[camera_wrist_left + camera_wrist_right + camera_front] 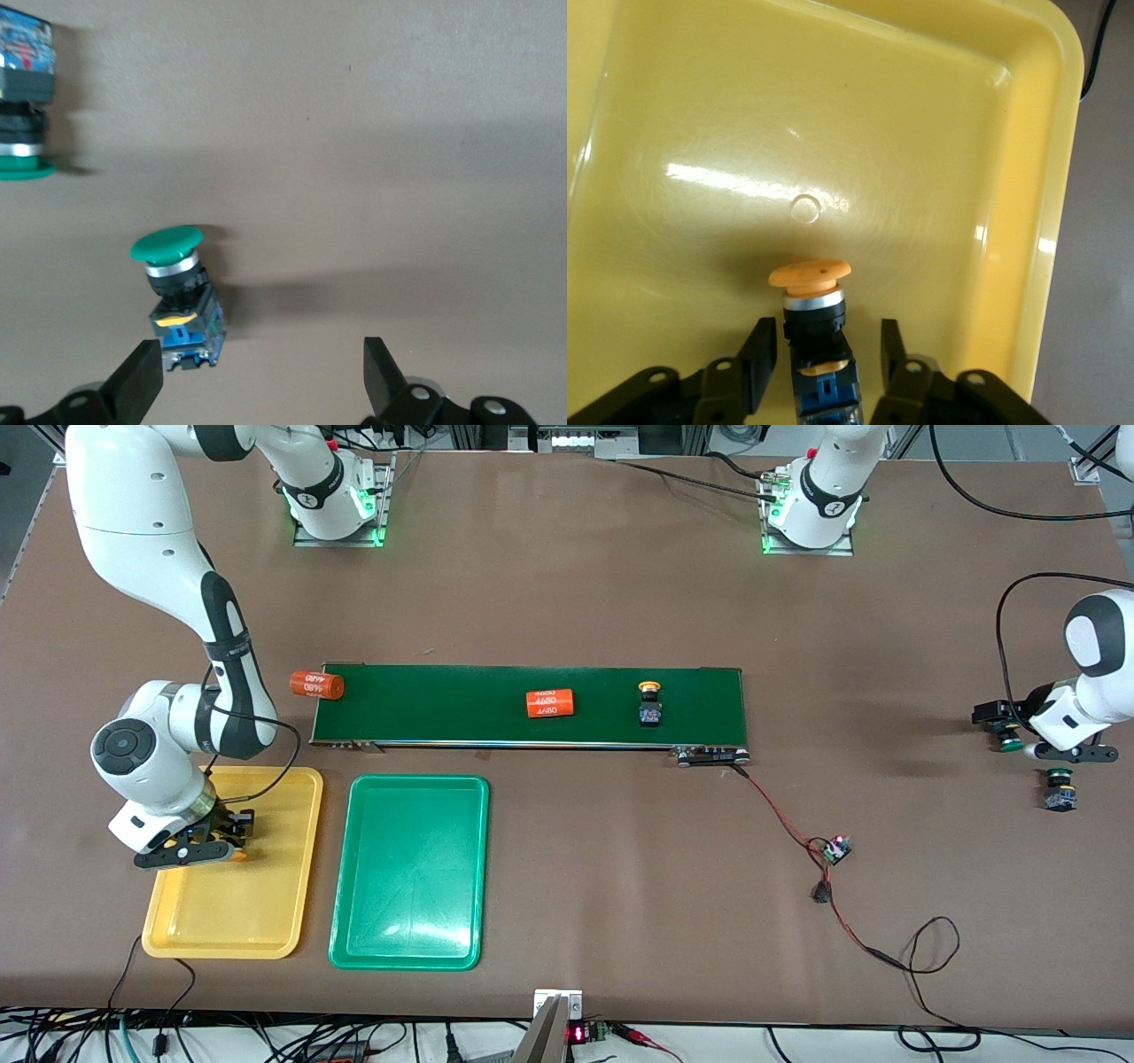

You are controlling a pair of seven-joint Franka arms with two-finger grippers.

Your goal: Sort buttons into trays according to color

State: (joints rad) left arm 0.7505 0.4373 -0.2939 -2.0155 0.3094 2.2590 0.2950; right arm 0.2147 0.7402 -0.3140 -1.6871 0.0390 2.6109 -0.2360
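In the front view, the white right arm's wrist covers the corner of the shallow yellow plastic tray toward the robots' bases, and the black right gripper over that tray hides most of whatever sits between its fingers; only the right wrist view clearly shows the yellow-capped push-button switch there, its blue base cut off by the picture's edge. The left gripper is partly hidden by its own white wrist. In the left wrist view, a second green-capped switch is cropped at the picture's corner, so only part of its body and cap shows.
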